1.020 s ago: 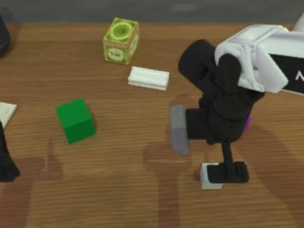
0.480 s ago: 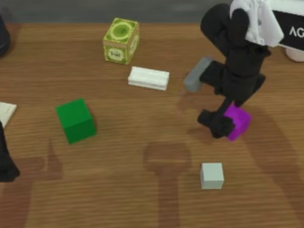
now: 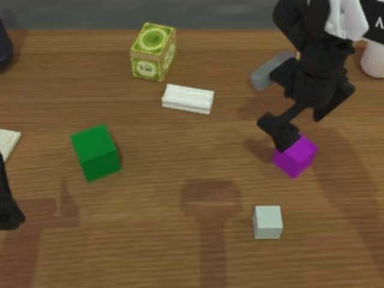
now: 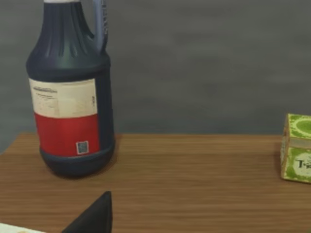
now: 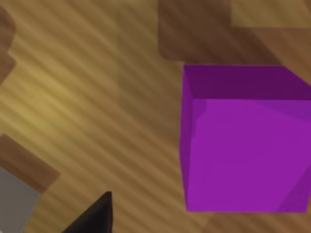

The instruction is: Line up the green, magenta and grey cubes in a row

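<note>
- The right hand [image 3: 283, 133] is poised over the magenta cube [image 3: 295, 156], its spread not discernible, apparently for pickup
- The grey cube [image 3: 267, 221] and green cube [image 3: 95, 152] are left apart on the counter [image 3: 180, 252], unaligned

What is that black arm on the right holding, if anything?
Probably nothing. The right tool sits above the magenta cube, which rests on the table; whether its fingers grip it cannot be told. The left arm stays parked at the left edge.
</note>
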{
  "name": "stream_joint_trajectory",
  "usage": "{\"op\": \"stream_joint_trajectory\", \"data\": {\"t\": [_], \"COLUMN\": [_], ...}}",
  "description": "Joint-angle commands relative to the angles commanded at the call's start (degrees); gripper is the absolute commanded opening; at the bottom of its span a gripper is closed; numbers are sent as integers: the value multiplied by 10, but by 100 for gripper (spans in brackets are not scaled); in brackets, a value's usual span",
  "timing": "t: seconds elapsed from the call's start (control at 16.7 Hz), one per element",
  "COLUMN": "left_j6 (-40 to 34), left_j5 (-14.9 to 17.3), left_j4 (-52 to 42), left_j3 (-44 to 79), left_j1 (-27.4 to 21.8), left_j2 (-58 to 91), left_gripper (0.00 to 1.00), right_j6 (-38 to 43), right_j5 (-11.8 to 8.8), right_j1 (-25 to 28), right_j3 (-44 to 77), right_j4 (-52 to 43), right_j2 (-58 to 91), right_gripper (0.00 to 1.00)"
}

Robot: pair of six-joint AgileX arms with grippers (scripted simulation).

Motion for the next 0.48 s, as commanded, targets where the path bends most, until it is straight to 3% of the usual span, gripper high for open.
{"op": "stream_joint_trajectory", "data": {"t": [0.18,0.48], "left_j6": [0,0], "left_j5": [0,0], "left_j4": [0,0], "left_j3": [0,0], "left_j1": [0,0], "left_j2": [0,0], "left_gripper": [100,100], "right_j6": [2,3], "right_j5": [0,1], "right_j1": [-2,-2], "right_j3": [-17,-84], "right_j4": [23,139], "right_j2": [10,52], "right_gripper": [100,100]}}
